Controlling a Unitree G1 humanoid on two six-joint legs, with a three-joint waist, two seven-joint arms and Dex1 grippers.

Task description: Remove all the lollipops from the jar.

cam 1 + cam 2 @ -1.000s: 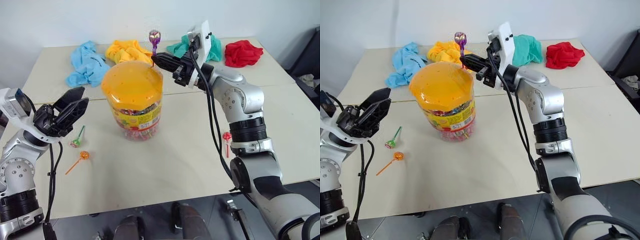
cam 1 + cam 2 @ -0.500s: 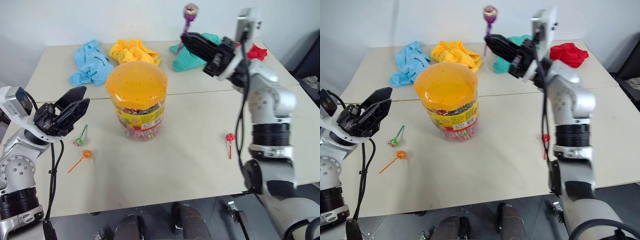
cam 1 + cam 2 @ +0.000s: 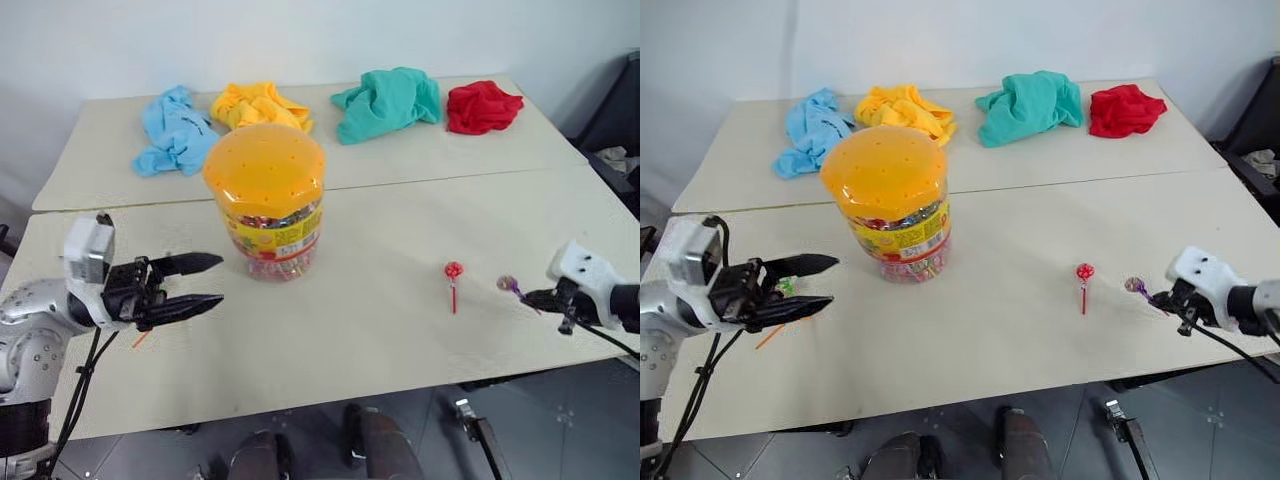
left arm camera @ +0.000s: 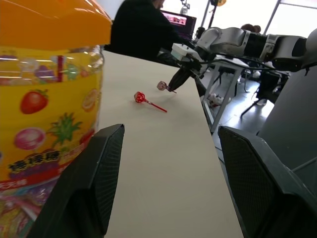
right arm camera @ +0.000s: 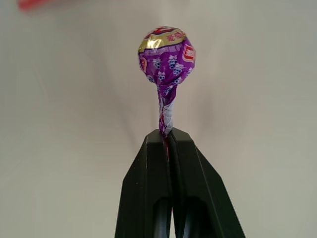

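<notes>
A pale table holds a clear jar with an orange domed lid dotted with small holes, standing left of centre. No lollipop stick rises from the lid, and wrapped candies show through the jar's wall. At the near right edge, the right gripper reaches low over the table with its two black fingers pinched shut on the stick of a purple lollipop, the candy head pointing left toward the middle of the table; held this low and this close to the surface, it appears ready to be laid down. Just left of it a red lollipop lies flat on the table, apart from the gripper. On the near left, the left gripper points right toward the jar, its fingers spread apart and holding nothing, near the jar but not touching it, perhaps to steady it. A green lollipop and an orange lollipop lie partly hidden behind that gripper. Along the far side lie four crumpled cloths: blue, yellow, teal and red.
</notes>
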